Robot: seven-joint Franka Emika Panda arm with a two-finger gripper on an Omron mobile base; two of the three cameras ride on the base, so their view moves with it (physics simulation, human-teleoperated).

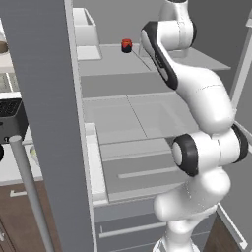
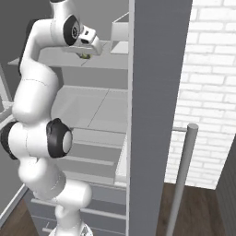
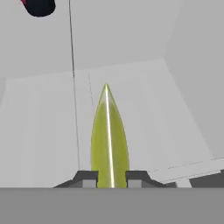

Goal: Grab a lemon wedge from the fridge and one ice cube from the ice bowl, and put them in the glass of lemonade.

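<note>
On the upper fridge shelf, jaws are pinching the wedge; lifting straight up avoids slipping

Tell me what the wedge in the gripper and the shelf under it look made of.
Lemon wedge: glossy yellow-green fruit rind, going by the bright streak along its ridge. Fridge shelf: smooth see-through pale grey, probably clear plastic or glass; the render leaves it open.

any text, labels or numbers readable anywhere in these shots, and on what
None: no words, labels, brands or numbers can be read in any view.
The fridge door and shelves are plain grey.
The lemon wedge between the gripper fingertips is unmarked.
The small red object on the upper shelf shows no lettering.
</note>
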